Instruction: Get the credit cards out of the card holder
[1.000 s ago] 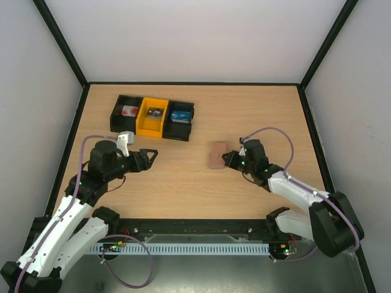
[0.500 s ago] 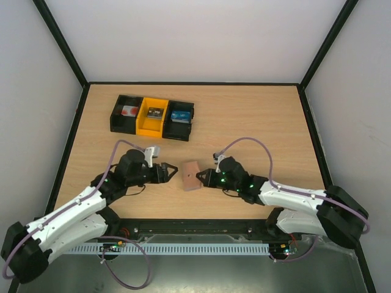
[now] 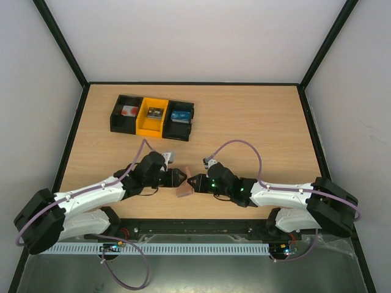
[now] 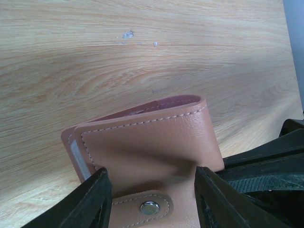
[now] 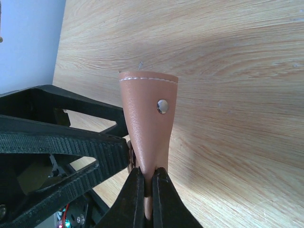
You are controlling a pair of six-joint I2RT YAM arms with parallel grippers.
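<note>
Card holder (image 3: 184, 190) carried nearer, right claw (image 5: 148, 179) pinching it, left claw (image 4: 151, 179) straddling, grip unclear

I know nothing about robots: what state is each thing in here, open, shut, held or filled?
card holder, folded shut, pinched at one edge.
right gripper, shut on the card holder.
left gripper, open, one finger on either side of the card holder.
bins, each holding something small.
credit cards, none in view.

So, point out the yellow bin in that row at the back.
The middle bin of the three: it is bright yellow, while the left bin and the right bin beside it are both black.
</note>
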